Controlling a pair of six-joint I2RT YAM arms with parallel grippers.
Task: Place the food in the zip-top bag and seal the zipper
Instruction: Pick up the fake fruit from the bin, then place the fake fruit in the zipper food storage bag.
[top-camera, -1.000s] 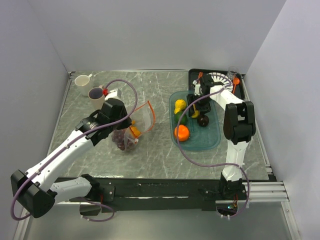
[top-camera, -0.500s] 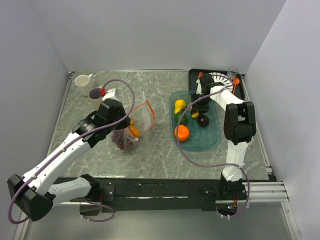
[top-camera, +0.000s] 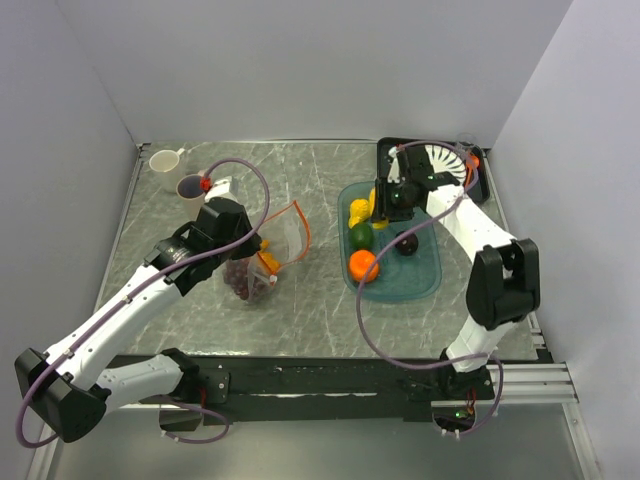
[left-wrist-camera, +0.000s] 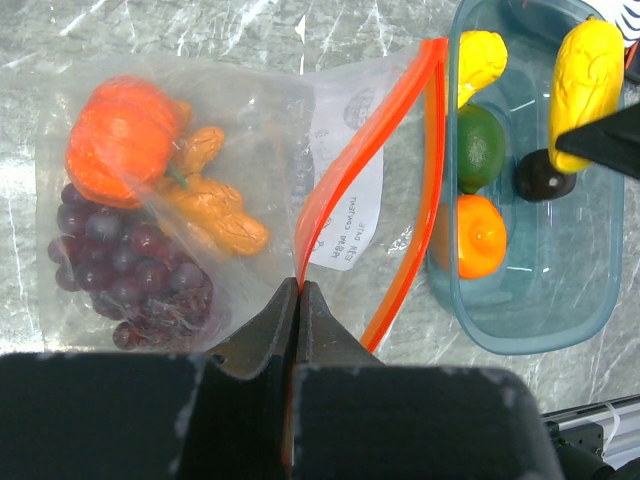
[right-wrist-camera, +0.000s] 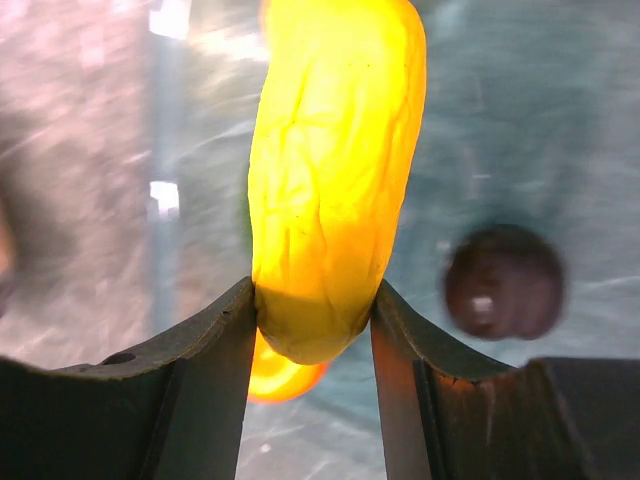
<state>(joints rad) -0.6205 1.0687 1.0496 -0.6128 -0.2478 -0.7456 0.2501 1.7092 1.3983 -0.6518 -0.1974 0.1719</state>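
Since a second ago the right claw has lifted a long yellow fruit up off the tray, pinching it tight. Left of the tray, the left claw stays clamped on the bag's orange zipper, grapes inside.

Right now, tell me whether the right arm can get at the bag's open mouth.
Probably yes. The left gripper pinches the zipper, holding the zip-top bag's mouth gaping toward the tray, with only bare table between. The right gripper, clamped on a yellow piece, hangs over that tray nearby.
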